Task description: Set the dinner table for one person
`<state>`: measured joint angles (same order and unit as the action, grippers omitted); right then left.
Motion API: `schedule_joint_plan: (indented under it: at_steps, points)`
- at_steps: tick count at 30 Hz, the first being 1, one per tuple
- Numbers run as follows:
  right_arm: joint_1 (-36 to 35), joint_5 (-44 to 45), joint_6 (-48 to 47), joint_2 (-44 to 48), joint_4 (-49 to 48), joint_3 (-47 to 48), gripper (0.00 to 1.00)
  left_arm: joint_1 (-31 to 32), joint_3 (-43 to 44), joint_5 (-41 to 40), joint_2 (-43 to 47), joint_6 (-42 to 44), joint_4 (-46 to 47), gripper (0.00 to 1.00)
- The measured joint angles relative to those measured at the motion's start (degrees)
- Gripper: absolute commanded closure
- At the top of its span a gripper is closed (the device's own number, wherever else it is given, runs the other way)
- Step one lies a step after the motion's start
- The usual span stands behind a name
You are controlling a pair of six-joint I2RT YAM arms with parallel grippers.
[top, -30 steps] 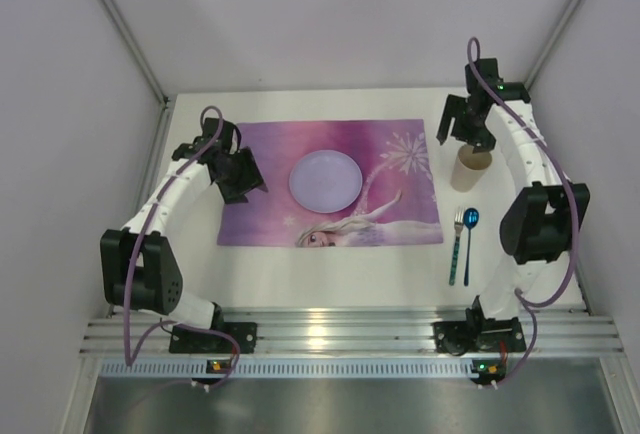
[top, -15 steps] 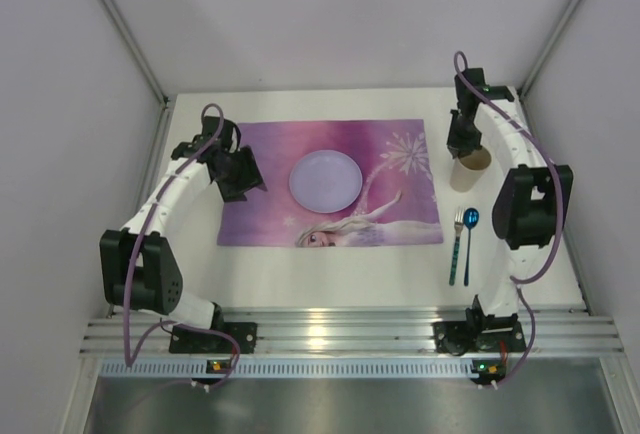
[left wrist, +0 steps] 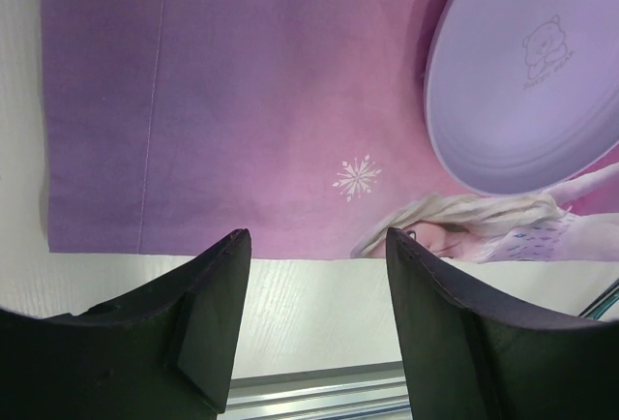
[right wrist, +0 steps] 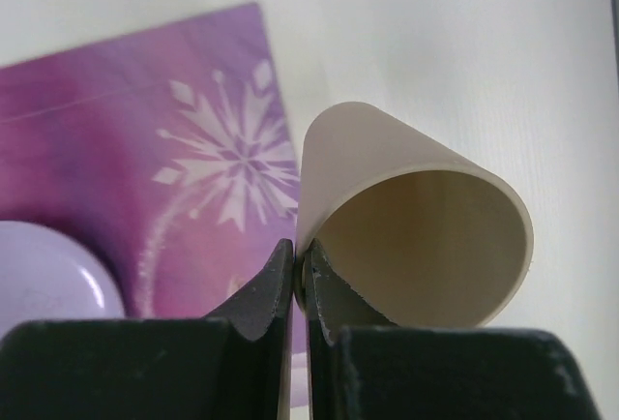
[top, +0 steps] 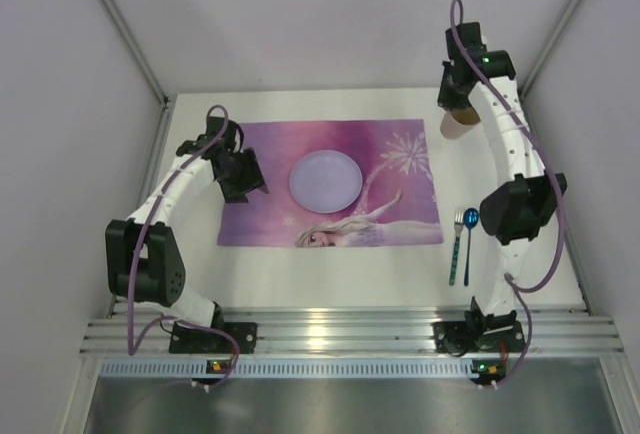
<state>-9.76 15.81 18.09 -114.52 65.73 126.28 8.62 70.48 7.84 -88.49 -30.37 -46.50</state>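
The right gripper (right wrist: 298,263), clamping the rim of the beige tapered plastic cup (right wrist: 416,236), is lifting it off the matte white tabletop (top: 300,274) toward the far edge for placing. The left gripper (left wrist: 316,246) is hovering, jaws apart.

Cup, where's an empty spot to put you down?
Bare table between the cup and the fork and spoon, right of the placemat. Also the strip between placemat and rail. Crowded around fork and spoon, by the right arm.

The dinner table (top: 330,279) carries 1 purple placemat (top: 330,226), plus fork (top: 456,249) & spoon (top: 468,254) just right of it.
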Motion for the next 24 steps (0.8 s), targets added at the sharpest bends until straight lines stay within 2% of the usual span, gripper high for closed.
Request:
schedule_joint_plan:
  at_steps: [4, 10, 21, 24]
  points:
    - [-4.98, -0.55, 0.72, -1.75, 0.33, 6.43, 1.0, 0.0, 0.46, 0.13, -0.35, 0.09, -0.02, 0.37]
    - [-10.1, -1.53, 1.25, -8.55, 0.5, 7.32, 1.0, 0.0, 1.2, 0.04, -0.39, 0.31, 0.11, 0.37]
    - [-11.5, -2.51, 1.2, -15.89, 0.28, 7.72, 1.0, 0.0, 0.22, -0.09, -0.07, 0.35, 0.24, 0.37]
    - [-11.52, -2.95, 1.36, -17.14, -0.09, 7.78, 0.89, 0.0, 0.13, -0.2, -0.04, 0.42, 0.22, 0.37]
